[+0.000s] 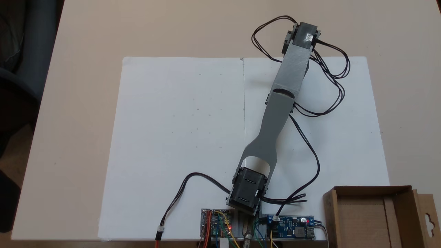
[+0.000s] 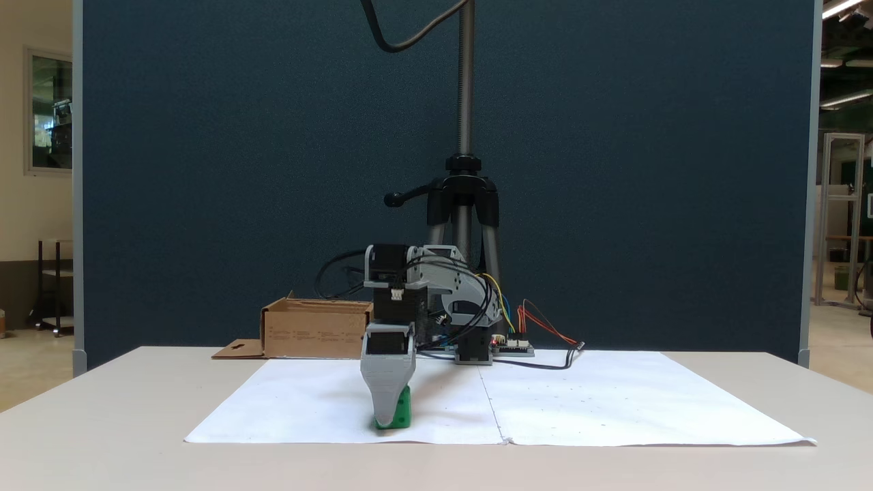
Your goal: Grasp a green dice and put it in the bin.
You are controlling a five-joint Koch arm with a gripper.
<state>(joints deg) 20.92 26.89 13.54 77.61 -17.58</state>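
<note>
Jaws (image 2: pixel 387 423) reach down to the paper, one grey tip covering the small bright green plastic dice (image 2: pixel 404 409); their spread can't be told. Brown cardboard bin (image 2: pixel 315 331) waits well behind.

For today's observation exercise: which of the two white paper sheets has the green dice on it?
The sheet on the bin's side, left of the seam in a fixed view; the green dice rests there.

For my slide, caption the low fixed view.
Arm lowered, fingers at the green dice on paper; bin behind.

White paper (image 1: pixel 179 137), tripod (image 2: pixel 464 198)
</note>
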